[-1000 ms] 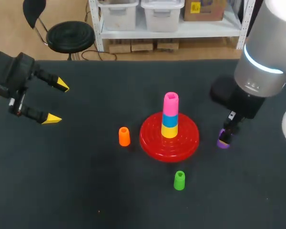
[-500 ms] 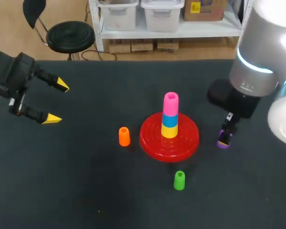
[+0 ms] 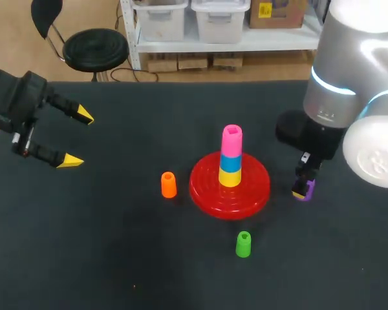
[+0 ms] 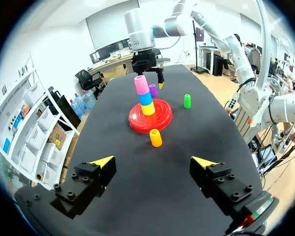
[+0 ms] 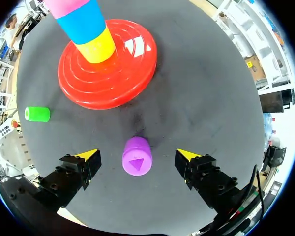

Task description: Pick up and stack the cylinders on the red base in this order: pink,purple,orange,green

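The red base [image 3: 230, 185] carries a stack of yellow, blue and pink cylinders, the pink cylinder [image 3: 231, 139] on top. A purple cylinder [image 5: 136, 156] stands upright on the table right of the base, between the fingers of my open right gripper [image 5: 137, 158], which touch nothing; in the head view the purple cylinder [image 3: 303, 189] shows under that gripper [image 3: 302, 184]. The orange cylinder [image 3: 169, 184] stands left of the base, the green cylinder [image 3: 244, 244] in front of it. My left gripper [image 3: 73, 137] hangs open and empty at the table's far left; from its own camera the gripper [image 4: 152, 161] looks toward the base [image 4: 150, 111].
The black table [image 3: 116, 245] spreads wide around the base, with bare cloth at the front left and front right. Its far edge runs behind the base.
My right arm has shifted a little to the left and come down lower over the purple cylinder. The left arm and all cylinders stayed put.
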Tool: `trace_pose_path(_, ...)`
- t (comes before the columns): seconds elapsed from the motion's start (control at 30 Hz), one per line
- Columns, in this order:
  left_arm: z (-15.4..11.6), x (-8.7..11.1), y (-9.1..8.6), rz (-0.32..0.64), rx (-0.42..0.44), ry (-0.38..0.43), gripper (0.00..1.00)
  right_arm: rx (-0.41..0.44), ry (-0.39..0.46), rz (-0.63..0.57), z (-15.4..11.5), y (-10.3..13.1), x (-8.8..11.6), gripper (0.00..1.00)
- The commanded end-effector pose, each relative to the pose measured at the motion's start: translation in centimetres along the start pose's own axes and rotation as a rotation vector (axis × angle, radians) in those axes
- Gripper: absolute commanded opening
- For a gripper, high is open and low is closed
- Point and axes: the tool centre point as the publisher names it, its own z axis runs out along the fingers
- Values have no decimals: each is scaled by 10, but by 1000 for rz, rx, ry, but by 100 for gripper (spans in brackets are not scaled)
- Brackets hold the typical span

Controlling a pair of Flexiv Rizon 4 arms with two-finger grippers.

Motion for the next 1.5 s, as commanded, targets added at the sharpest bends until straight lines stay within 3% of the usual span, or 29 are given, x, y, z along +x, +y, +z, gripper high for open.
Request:
trace_pose_path(0.03,0,1,-1,4,-3,-4,100,-3,-3,2,2,-1,-1,100)
trace_pose_path(0.23,0,1,-1,4,-3,-4,100,-4,4,3,2,-2,-3,100)
trace_pose_path(0.27,0,1,-1,4,-3,-4,100,-4,5,2,3,-2,-3,49)
trace_pose_path(0.3,0,1,-1,4,-3,-4,100,-3,5,3,3,-2,-3,30)
trace_pose_path(0.33,0,1,-1,4,-3,-4,100,-3,6,3,3,-2,-4,0)
trace_pose_path(1.07,0,1,-1,4,-3,-4,100,-10,4,-5,-1,0,-8,0)
trace_pose_path(1.27,0,1,-1,4,-3,-4,100,34,-4,-18,-36,-2,-8,0)
trace_pose_path(1.5,0,1,-1,4,-3,-4,100,107,-35,-64,-106,-7,-22,0)
